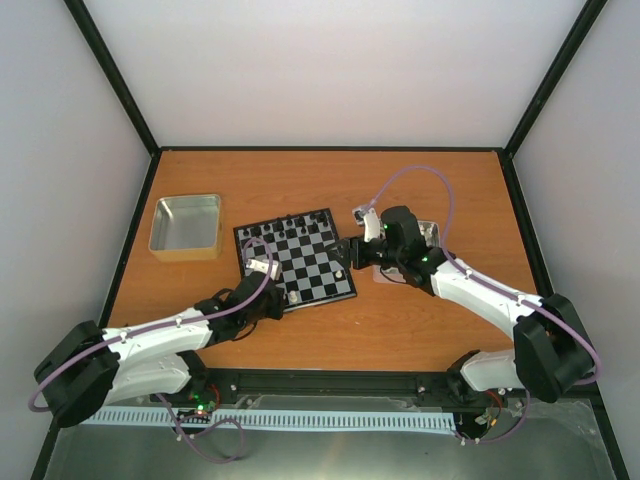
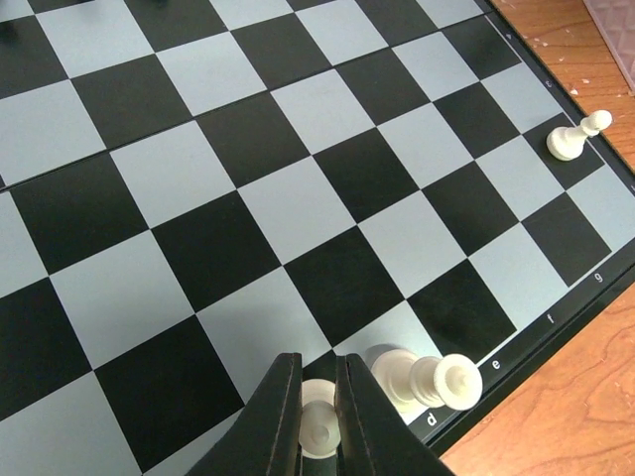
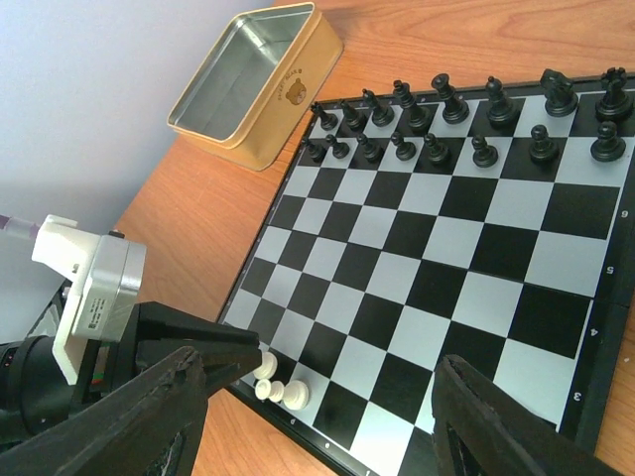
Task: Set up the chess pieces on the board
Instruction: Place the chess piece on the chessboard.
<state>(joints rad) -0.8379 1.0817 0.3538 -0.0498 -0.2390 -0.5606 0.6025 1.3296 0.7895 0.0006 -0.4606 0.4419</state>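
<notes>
Closest to the lens, my left claw (image 2: 317,377) is clenching a cream-white chess piece (image 2: 318,428) between its dark fingers (image 2: 273,421), hanging right over the near edge row of the board (image 2: 248,198). To do this step well, I am judging that I should be lowering it straight down onto the middle of its square, upright, and loosening only once its base is resting flat. A second white piece (image 2: 427,382) is standing upright just beside one finger, and a sideways nudge could be sending it toppling off the border. A lone pawn (image 2: 575,136) is sitting on the same side of the board, well apart — it is standing upright. My right claw (image 3: 317,421) is hanging released by the board's right edge, jaws wide — nothing is lying between them. Black pieces (image 3: 466,109) are filling the two far rows.
</notes>
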